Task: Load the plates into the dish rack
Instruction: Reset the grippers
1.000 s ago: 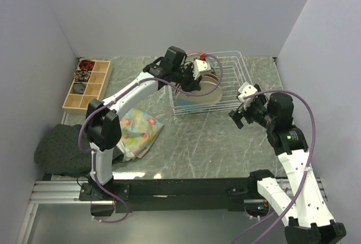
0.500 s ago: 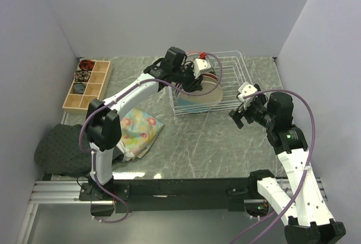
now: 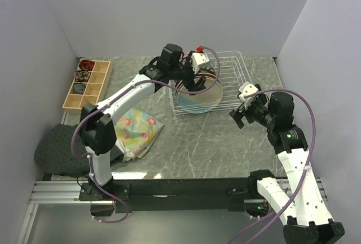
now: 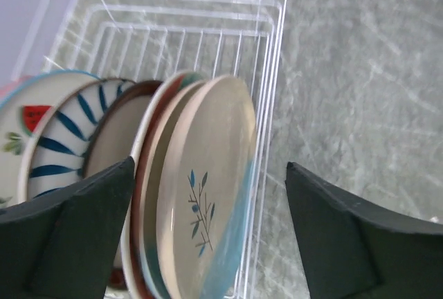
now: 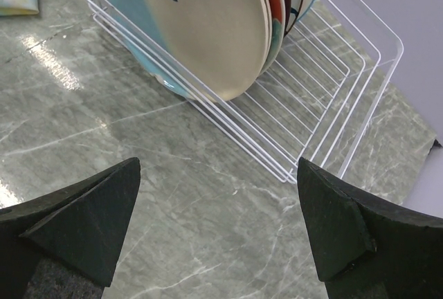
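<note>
Dish rack point(image 4: 180, 36): thin white coated wire, glossy. Plates point(image 4: 201, 188): glazed ceramic, shiny, smooth. Bench point(image 5: 173, 195): marble-look, slight sheen. Compartment box point(image 3: 73, 107): pale bare wood, matt. Floral cloth point(image 3: 138, 128): soft, matt.

I can't read any writing or numbers anywhere here. The plates point(image 4: 201, 195) carry only painted patterns, no words.

Left claw point(image 4: 209, 171) spread wide above plates point(image 4: 211, 133) standing upright in dish rack point(image 4: 274, 64).

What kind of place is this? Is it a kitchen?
Probably a robot test bench, not a kitchen: two arms bolted to a table, plain walls around, and a dish rack of plates.
</note>
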Action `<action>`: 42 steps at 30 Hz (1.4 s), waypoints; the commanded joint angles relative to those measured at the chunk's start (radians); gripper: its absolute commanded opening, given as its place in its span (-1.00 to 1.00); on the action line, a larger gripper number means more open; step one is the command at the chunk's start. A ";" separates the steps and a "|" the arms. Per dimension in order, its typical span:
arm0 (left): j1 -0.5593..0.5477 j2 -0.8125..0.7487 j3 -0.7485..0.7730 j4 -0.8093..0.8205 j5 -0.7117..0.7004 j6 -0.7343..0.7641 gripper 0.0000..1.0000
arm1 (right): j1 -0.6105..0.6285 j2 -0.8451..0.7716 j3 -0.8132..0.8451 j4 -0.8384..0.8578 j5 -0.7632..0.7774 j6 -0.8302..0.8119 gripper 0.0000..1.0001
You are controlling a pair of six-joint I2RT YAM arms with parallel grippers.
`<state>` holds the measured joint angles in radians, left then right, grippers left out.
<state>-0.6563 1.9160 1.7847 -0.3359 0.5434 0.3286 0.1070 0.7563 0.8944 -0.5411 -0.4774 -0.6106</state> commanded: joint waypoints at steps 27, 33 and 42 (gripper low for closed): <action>0.420 -1.250 -1.004 0.107 -0.667 -0.651 0.99 | -0.239 -0.127 -0.066 0.231 0.718 0.692 1.00; 0.420 -1.374 -1.110 0.123 -0.720 -0.632 0.99 | -0.239 -0.170 -0.123 0.257 0.763 0.726 1.00; 0.420 -1.400 -1.107 0.107 -0.706 -0.608 0.99 | -0.239 -0.206 -0.157 0.260 0.758 0.747 1.00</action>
<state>-0.2352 0.5369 0.6781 -0.2531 -0.1406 -0.2993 -0.1272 0.5709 0.7437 -0.3286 0.2543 0.1131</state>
